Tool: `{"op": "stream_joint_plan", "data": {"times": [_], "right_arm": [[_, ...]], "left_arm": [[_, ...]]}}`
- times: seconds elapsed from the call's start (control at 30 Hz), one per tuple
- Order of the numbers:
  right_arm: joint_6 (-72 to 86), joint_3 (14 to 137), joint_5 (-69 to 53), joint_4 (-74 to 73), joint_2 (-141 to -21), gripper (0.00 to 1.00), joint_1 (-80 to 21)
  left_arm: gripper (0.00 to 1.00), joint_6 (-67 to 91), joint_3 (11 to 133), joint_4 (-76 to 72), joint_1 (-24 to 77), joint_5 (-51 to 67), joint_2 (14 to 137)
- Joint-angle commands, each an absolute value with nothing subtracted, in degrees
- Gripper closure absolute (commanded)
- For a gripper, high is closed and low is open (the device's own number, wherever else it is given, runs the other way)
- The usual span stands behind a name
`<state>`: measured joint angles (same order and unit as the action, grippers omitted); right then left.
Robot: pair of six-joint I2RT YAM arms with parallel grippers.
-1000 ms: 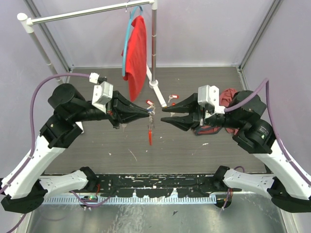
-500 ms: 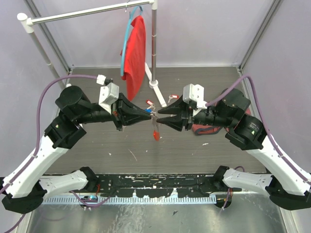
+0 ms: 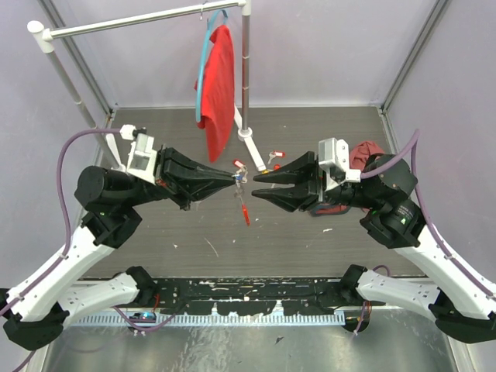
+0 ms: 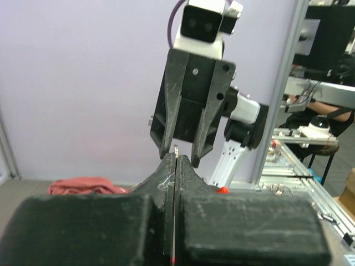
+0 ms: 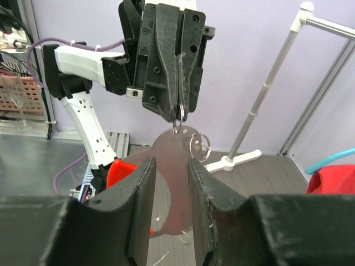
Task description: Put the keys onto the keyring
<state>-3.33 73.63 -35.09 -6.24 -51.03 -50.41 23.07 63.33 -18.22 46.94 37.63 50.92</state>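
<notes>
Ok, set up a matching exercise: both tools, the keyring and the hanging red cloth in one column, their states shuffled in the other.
Column one:
1. left tool
2. right tool
3. keyring
4. red cloth

Column two:
a. draped on the blue hanger hooked on the rail
b. red piece dangling between the two arms
c. fingers apart, nothing in the gap
d. shut, pinching the keyring's top

Pairs: 1-d, 2-c, 3-b, 4-a
</notes>
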Motion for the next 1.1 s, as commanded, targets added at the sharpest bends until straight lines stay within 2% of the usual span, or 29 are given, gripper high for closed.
{"op": "stream_joint_plan", "data": {"times": [0.0, 0.73, 1.07], "right_arm": [[-0.75, 73.69, -37.12, 1.12, -51.19, 0.65, -50.71], [3.75, 72.90, -40.20, 10.94, -54.65, 0.66, -50.71], [4.50, 72.88, -40.93, 12.03, -55.19, 0.69, -50.70]], "left_arm": [[1.00, 29.99, 62.90, -30.80, 47.14, 37.97, 51.12], [1.00, 31.16, 63.73, -31.99, 47.11, 40.08, 53.43], [1.00, 30.81, 63.83, -31.58, 47.11, 40.70, 53.95]]}}
